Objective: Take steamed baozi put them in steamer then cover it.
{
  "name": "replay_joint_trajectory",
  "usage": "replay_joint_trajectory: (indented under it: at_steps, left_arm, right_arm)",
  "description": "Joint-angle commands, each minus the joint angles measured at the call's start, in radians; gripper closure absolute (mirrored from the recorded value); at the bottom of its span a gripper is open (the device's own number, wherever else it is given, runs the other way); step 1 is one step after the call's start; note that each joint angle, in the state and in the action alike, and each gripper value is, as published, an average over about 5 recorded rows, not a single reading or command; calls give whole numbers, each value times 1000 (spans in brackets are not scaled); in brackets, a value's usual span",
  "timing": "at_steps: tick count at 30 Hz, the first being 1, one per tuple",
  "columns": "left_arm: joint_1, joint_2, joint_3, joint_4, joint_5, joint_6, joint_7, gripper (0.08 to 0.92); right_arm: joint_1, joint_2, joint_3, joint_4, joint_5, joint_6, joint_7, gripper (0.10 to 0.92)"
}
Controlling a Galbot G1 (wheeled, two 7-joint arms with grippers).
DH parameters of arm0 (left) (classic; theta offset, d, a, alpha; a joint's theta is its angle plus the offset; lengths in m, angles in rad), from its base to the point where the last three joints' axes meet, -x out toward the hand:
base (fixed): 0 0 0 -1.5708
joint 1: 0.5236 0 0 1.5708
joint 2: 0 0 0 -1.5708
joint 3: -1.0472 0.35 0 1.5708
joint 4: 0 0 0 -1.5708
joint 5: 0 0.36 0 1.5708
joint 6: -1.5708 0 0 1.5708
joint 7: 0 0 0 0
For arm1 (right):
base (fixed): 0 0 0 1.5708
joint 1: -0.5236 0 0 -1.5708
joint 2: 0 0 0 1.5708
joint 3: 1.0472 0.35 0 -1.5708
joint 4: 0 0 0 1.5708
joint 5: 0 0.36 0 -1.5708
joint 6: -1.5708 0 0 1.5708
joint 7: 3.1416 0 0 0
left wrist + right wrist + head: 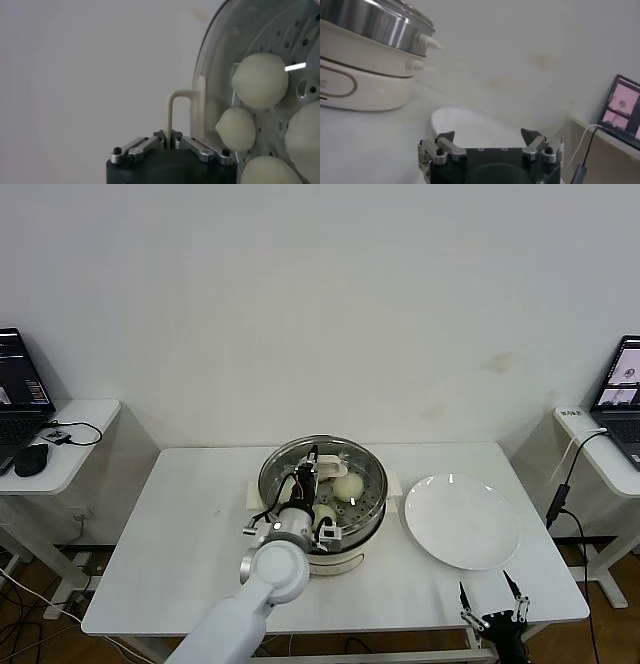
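The buns are already in the pot. In the left wrist view four baozi [260,80] sit on the tray with holes inside the steamer [305,37]. The head view shows the shiny steamer [372,519] in the middle of the white table [180,544], and only two of the buns can be picked out there, because the arm hides part of the pot. The white plate [462,522] next to it has nothing on it, so the first part of the job looks done.

The last part is going on now. The left gripper [170,137] has its fingers pressed together on the cream handle [182,112] of the glass cover [210,60]. The cover is over the steamer, and the buns show through the glass. From the head view, the cover [275,469] seems to rest on or just above the pot's rim, but the arm hides a lot, so nobody can tell for sure if it sits flat all the way round.

The right gripper [492,609] waits at the near edge of the table, just in front of the plate. Its fingers are spread wide and hold nothing.

What looks left: make sure the cover is down and let go of the handle.
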Motion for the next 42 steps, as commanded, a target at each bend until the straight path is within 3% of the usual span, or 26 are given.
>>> replay_joint_trajectory:
  at_steps: [1,21,24,33,42]
  left_arm:
    - [6,-18,2,9,13,-4,-3,853]
    - [25,-40,-8,16,18,-20,-16,853]
    - [31,-41,-10,8,17,-22,-19,824]
    - [80,-20,-27,-78,9,-22,-23,574]
    - [243,69,-46,-290,-25,-32,-36,314]
  right_arm:
    - [-1,2,-1,0,-2,2,0,202]
    - [-9,0,-4,1,-1,7,-2,203]
    - [-9,0,-6,1,0,7,-2,202]
    - [-13,2,-13,4,-1,5,-2,202]
    - [-18,3,-22,5,-2,3,-1,203]
